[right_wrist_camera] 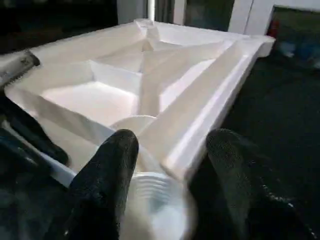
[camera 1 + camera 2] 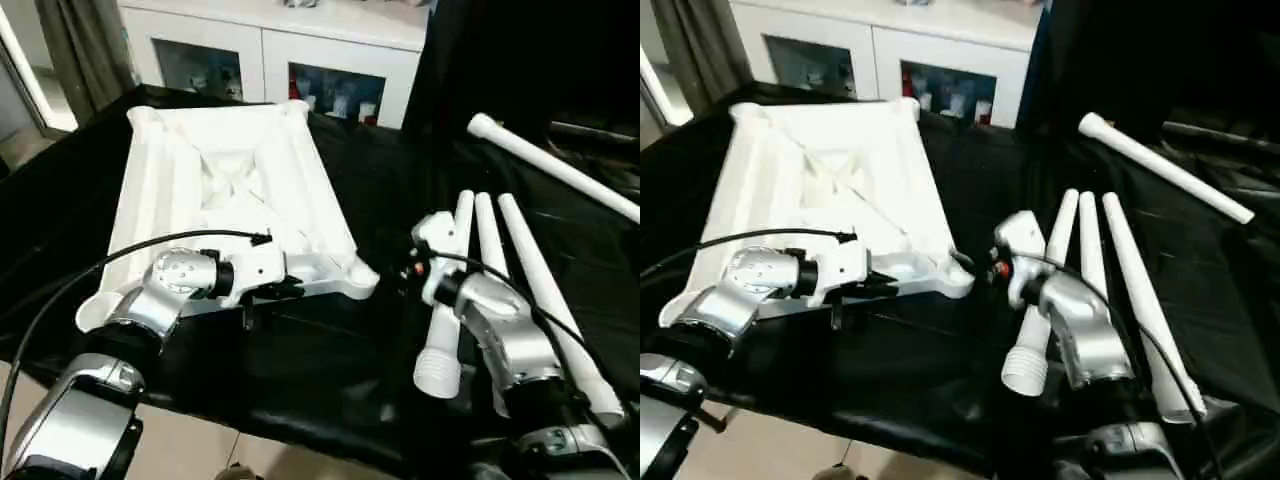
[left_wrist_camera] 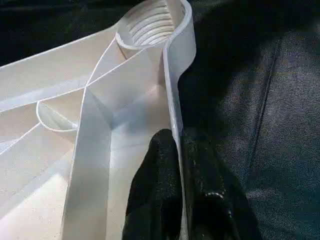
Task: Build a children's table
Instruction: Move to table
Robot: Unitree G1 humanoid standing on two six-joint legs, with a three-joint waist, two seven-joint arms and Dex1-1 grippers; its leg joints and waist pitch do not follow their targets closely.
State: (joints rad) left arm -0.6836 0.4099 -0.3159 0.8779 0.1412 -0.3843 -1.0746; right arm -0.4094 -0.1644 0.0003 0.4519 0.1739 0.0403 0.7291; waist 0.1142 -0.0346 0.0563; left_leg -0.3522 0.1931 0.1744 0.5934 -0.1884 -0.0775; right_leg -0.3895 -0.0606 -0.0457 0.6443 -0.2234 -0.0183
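Note:
The white tabletop [image 2: 230, 170] lies underside up on the black-covered table, its ribs and raised rim showing. My left gripper [image 3: 177, 135] is shut on the near rim wall, one finger inside the rim and one outside, a short way from the threaded corner socket [image 3: 150, 22]. My right gripper [image 1: 172, 150] is open, its black fingers [image 1: 112, 165] spread on either side of that same near corner socket [image 2: 360, 283]. Three white legs [image 2: 480, 260] lie side by side under and beside my right forearm. A fourth leg [image 2: 550, 165] lies apart at the back right.
A white glass-fronted cabinet [image 2: 300, 60] stands behind the table, with a grey curtain [image 2: 80, 50] to its left. A black cable [image 2: 120, 255] loops over my left forearm. The table's near edge [image 2: 300, 430] drops to pale floor just below my arms.

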